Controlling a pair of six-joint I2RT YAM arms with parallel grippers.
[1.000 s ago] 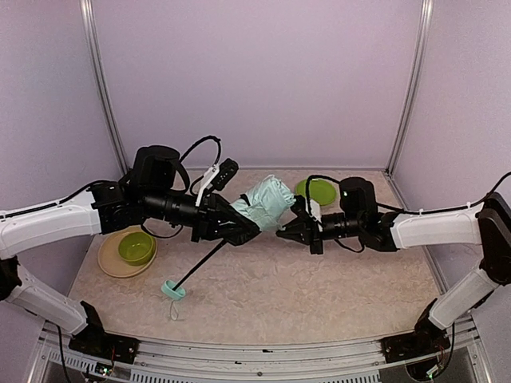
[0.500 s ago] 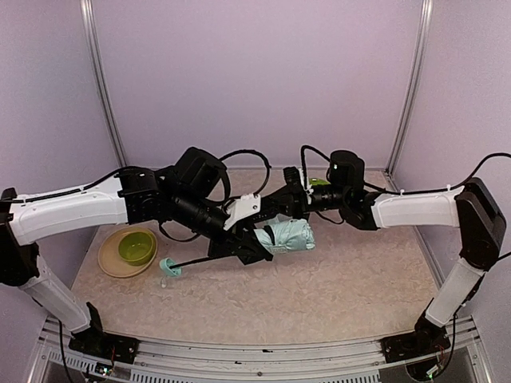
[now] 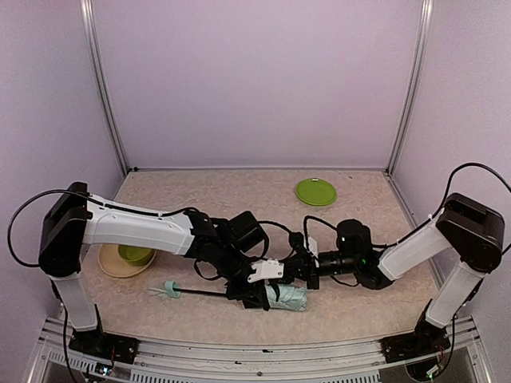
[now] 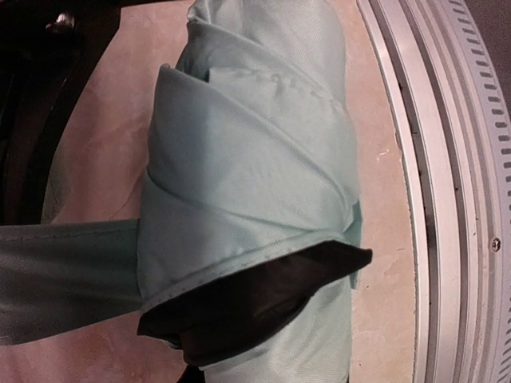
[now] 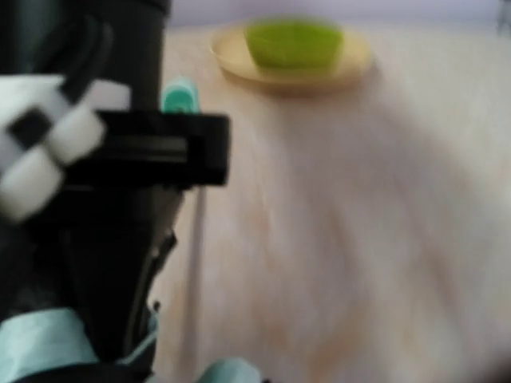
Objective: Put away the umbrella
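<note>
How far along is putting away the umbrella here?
Done: the umbrella is rolled up. In hand: the left pincer grips the roll; the right pincer, shut, holds its strap taut. Left: the shaft is not collapsed, the handle sticking out.

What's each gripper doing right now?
Left gripper: closed on the umbrella, gripping its folded fabric.
Right gripper: closed, holding the umbrella's strap taut.

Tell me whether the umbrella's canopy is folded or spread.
Folded: the umbrella lies as a compact roll, mint fabric wrapped in overlapping pleats.
</note>
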